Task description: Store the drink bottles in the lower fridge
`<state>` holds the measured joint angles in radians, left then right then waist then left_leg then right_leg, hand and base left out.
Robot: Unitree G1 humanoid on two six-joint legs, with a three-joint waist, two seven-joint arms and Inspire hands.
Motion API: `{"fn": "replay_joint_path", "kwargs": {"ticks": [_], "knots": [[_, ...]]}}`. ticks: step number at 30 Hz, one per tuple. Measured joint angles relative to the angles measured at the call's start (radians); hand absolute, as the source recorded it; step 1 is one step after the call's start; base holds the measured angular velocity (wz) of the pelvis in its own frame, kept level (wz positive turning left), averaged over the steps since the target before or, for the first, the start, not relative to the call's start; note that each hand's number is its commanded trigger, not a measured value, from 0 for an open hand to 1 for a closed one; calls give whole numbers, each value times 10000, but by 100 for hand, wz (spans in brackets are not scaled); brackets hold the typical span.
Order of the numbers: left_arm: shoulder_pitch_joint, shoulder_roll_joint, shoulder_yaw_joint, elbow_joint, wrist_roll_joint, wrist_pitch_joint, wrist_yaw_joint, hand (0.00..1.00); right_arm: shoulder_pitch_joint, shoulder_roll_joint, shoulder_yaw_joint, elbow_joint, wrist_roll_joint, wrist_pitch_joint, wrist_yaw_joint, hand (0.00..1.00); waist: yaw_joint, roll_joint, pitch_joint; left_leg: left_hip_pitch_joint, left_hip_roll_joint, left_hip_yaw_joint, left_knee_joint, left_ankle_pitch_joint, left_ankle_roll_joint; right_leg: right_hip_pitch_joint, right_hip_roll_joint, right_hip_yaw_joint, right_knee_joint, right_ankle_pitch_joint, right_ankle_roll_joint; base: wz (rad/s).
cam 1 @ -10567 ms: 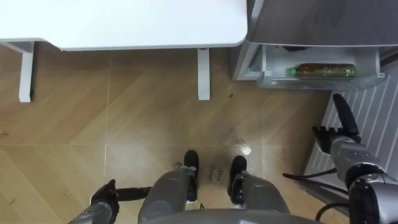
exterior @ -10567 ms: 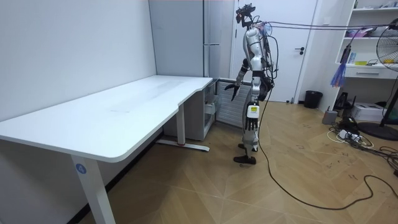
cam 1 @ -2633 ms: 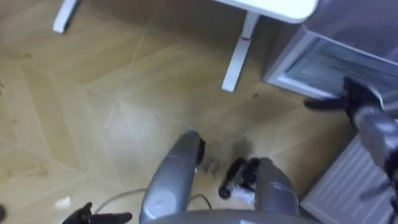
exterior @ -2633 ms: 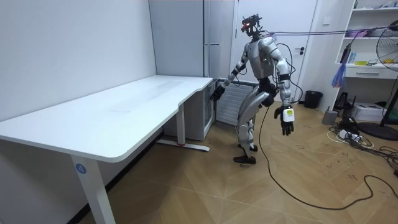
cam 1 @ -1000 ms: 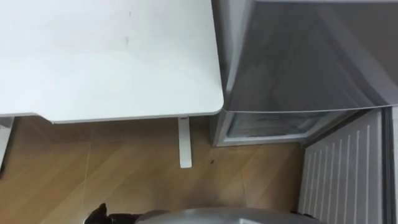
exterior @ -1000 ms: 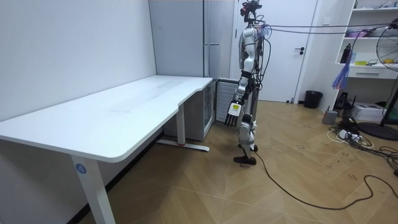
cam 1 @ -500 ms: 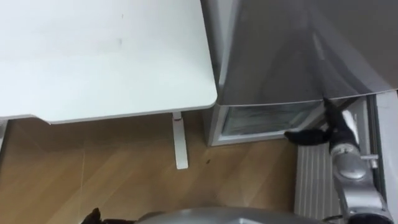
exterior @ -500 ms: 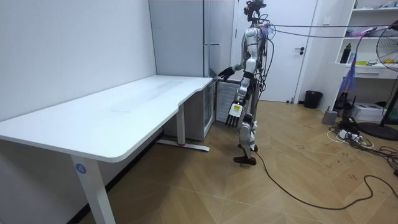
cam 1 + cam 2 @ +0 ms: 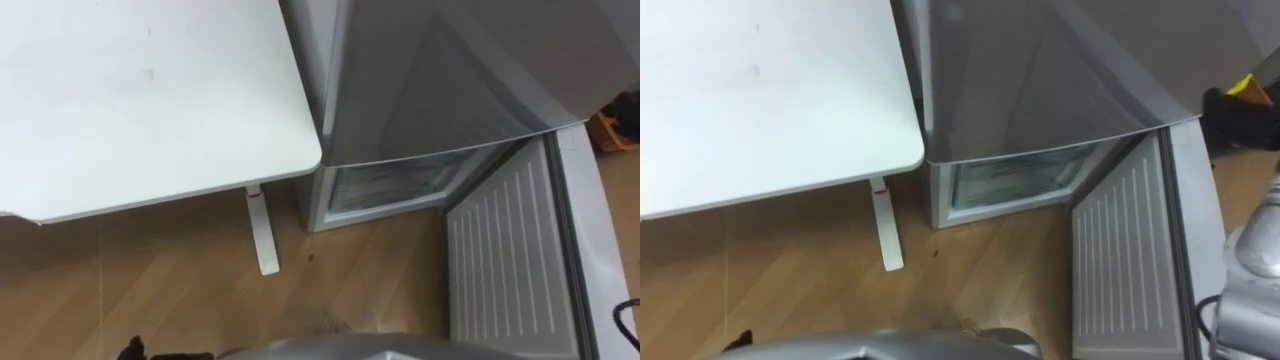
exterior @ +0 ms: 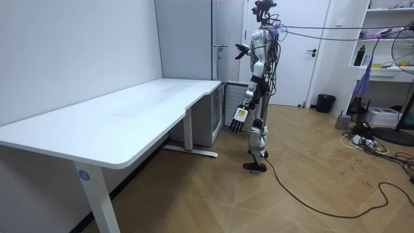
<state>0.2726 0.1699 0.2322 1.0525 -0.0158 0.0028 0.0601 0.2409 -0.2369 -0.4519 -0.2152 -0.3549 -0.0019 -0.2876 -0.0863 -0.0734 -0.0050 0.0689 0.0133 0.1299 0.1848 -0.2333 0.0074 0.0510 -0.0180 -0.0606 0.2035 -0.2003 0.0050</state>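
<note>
Left eye view: the white desk (image 9: 140, 100) takes the upper left; its right edge runs along the grey fridge (image 9: 440, 70); a desk leg (image 9: 262, 235) stands under the near right corner. Below the fridge's upper door the lower compartment (image 9: 390, 185) is open, with a pale, clouded drawer front; whether a drink lies behind it I cannot tell. The lower door (image 9: 505, 260) is swung out to the right, ribbed inner side showing. The left hand (image 9: 132, 349) shows as dark fingertips at the bottom edge, over the wood floor; their state cannot be read here.

Right eye view: the right arm comes in at the right edge, just beside the lower door's outer edge.

Room view: the robot stands upright before the fridge, near the desk's far corner; the right hand (image 10: 241, 50) is raised to shoulder height towards the fridge front, fingers stretched out, holding nothing; the left hand hangs by the thigh, fingers straight down, empty.
</note>
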Motion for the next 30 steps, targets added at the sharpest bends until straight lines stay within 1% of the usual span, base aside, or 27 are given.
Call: {"fn": "replay_joint_path", "kwargs": {"ticks": [2,4,5,7,8,9,11,13,14,15,16,18,20,22,24,25,26,27,28,29,30], "knots": [[75,0,8,-1,110,50,-9,0,-2,-34,-121,1,2,15,-111,0,-4,36,4,1,17,2,-48,0,0,-11,4,-107,1,12,-11,0],[163,0,21,-12,312,198,-47,0,-2,-35,-282,125,18,37,-281,0,-3,84,10,1,47,-1,-54,0,-2,-17,9,-263,-5,27,-31,0],[177,-1,23,-12,338,226,-52,0,-1,-35,-354,178,12,51,-290,0,-5,79,13,-5,50,-8,-56,0,-3,-19,10,-277,-7,27,-32,0],[287,-3,85,-26,466,273,-58,0,-47,-69,-682,468,186,77,-294,0,-33,153,19,-22,57,-33,-24,5,-11,-24,20,-281,-14,27,-32,0],[308,-4,155,-32,474,273,-59,0,-57,-76,-795,559,299,79,-297,0,-39,-36,37,-25,54,-26,-23,5,-11,-32,19,-279,-14,27,-32,0],[395,-12,358,-139,497,279,-50,0,-77,-110,-1001,800,539,68,-332,0,-40,-17,28,-36,56,-35,-15,7,-13,-42,19,-282,-19,27,-33,0],[565,-4,514,-402,529,284,-28,0,-175,-365,-1267,1519,1202,48,-436,0,-110,-65,21,-56,43,-107,-6,8,-12,-32,3,-320,-45,26,-32,6],[567,13,797,-437,590,327,-38,0,-302,-633,-1473,2493,1959,81,-644,0,-173,-176,11,-59,36,-124,-9,9,-11,-5,1,-315,-97,25,-32,2],[562,29,813,-437,591,352,-37,0,-364,-668,-1526,2776,2209,87,-682,0,-186,-223,8,-60,36,-125,-7,9,-11,12,2,-314,-144,25,-32,0],[543,50,812,-474,591,385,-44,0,-509,-717,-1651,3320,2599,159,-778,0,-210,-309,21,-74,36,-122,3,9,-11,-1,5,-305,-167,25,-32,0],[522,50,810,-509,595,412,-51,0,-587,-733,-1740,3734,2862,270,-874,0,-224,-361,15,-95,36,-117,5,9,-11,-5,9,-290,-169,25,-33,0],[507,49,801,-508,682,439,-77,0,-631,-736,-1753,4135,3163,355,-1044,0,-219,-409,19,-110,37,-110,10,9,-11,-6,14,-273,-174,25,-33,0],[490,54,823,-514,696,508,-84,0,-717,-835,-1813,4785,3811,367,-1086,0,-251,-471,9,-114,35,-127,12,9,-11,-2,12,-276,-175,25,-33,0],[499,68,905,-527,696,674,-120,0,-1127,-1085,-2088,6128,4598,507,-1114,0,-309,-528,-14,-129,32,-149,11,9,-11,-3,8,-296,-178,26,-33,5],[520,69,1102,-549,695,780,-137,0,-1288,-1413,-2279,6912,5462,659,-1128,0,-365,-568,-11,-145,20,-235,18,9,-11,6,6,-318,-165,25,-33,11],[593,78,1187,-610,692,819,-129,0,-1532,-1696,-2410,7583,6084,671,-1146,0,-454,-563,-12,-163,16,-274,42,9,-11,25,7,-321,-164,25,-33,12],[625,87,1204,-634,693,822,-127,0,-1669,-1846,-2466,7971,6407,665,-1161,0,-498,-573,-6,-183,14,-307,53,9,-11,26,7,-331,-169,26,-33,12],[632,90,1288,-732,727,864,-124,0,-1840,-2202,-2517,8788,7136,670,-1171,0,-524,-544,-17,-234,7,-365,74,9,-11,17,6,-353,-176,26,-33,19],[631,94,1391,-895,808,898,-121,0,-1864,-2462,-2614,9587,7761,678,-1142,0,-570,-543,-32,-300,0,-444,122,9,-11,16,2,-415,-179,25,-33,23],[631,99,1462,-949,859,916,-118,0,-1862,-2516,-2759,9978,8037,677,-1121,0,-607,-566,-40,-317,0,-491,143,9,-11,26,2,-424,-179,25,-33,26],[646,99,1617,-1031,857,1010,-119,0,-1916,-2572,-3089,10714,8605,701,-1095,0,-635,-621,-37,-314,16,-518,148,13,-18,53,16,-404,-177,24,-34,14]]}}
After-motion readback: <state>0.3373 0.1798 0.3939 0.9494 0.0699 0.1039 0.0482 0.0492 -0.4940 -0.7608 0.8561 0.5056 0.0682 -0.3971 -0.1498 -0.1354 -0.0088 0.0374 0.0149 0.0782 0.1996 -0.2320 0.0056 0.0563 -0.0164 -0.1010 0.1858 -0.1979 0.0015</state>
